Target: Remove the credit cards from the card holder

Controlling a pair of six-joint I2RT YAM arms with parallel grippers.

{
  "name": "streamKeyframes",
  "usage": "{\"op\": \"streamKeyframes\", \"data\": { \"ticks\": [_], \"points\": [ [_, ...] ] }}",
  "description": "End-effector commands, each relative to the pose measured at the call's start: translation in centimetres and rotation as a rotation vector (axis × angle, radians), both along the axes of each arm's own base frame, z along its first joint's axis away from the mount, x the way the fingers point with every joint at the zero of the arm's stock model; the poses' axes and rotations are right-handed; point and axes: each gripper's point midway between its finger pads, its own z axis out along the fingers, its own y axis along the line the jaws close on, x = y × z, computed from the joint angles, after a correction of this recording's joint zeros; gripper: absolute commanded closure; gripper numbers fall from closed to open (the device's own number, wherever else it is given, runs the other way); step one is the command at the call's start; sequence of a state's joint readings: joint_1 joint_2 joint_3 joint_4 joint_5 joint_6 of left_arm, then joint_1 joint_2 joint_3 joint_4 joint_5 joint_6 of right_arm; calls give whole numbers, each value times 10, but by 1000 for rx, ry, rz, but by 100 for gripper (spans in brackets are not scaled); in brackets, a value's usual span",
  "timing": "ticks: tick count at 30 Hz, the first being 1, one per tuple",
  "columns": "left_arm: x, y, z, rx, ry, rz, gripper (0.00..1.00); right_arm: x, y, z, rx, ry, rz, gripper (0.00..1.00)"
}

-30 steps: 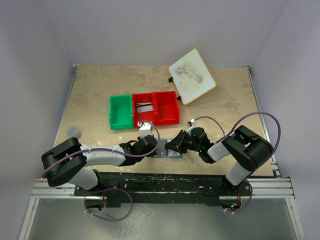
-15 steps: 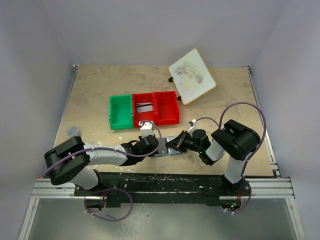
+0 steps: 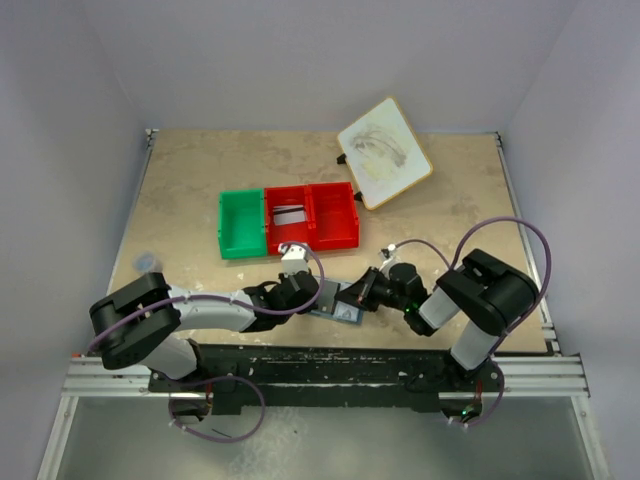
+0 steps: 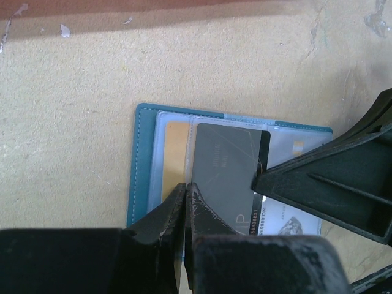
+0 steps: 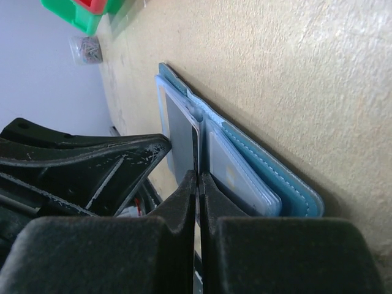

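Observation:
The card holder point(image 4: 139, 160) lies open on the table, dark blue rim and pale blue inside point(image 5: 278, 184), near the front edge point(image 3: 335, 306). A dark credit card point(image 4: 223, 164) sticks partway out of its pocket. A tan-orange card point(image 4: 177, 138) sits tucked in the left panel, and a grey-white card point(image 4: 288, 215) lies in the right panel. My right gripper point(image 5: 198, 176) point(image 3: 358, 293) is shut on the dark card's edge. My left gripper point(image 4: 185, 187) point(image 3: 312, 297) is shut, its tips resting on the holder's left panel beside the dark card, seeming to grip the holder.
A green bin point(image 3: 241, 224) and a red two-part bin point(image 3: 312, 215) stand just behind the holder. A white wood-rimmed board point(image 3: 384, 152) lies at the back right. A small clear container point(image 3: 148, 262) sits at the left. The two grippers are nearly touching over the holder.
My right gripper's jaws have closed from partly open onto the dark card, and the right arm's elbow has shifted. The left gripper stayed shut in place.

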State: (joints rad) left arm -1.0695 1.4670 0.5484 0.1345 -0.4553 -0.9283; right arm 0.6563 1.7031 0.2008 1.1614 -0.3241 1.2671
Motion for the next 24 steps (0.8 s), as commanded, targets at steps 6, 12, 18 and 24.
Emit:
{"op": "streamKeyframes", "data": {
  "ticks": [6,12,18,24],
  "points": [
    [-24,35,-41,177,109,-19,100,-7,-2,11,45,-4,-9,100],
    [-23,36,-40,176,106,-14,100,-14,-12,8,29,16,-38,100],
    [-23,34,-39,173,103,-14,100,-19,-15,4,2,39,-28,100],
    [-22,35,-39,174,99,-9,100,-26,-23,1,-9,73,-44,100]
  ]
}}
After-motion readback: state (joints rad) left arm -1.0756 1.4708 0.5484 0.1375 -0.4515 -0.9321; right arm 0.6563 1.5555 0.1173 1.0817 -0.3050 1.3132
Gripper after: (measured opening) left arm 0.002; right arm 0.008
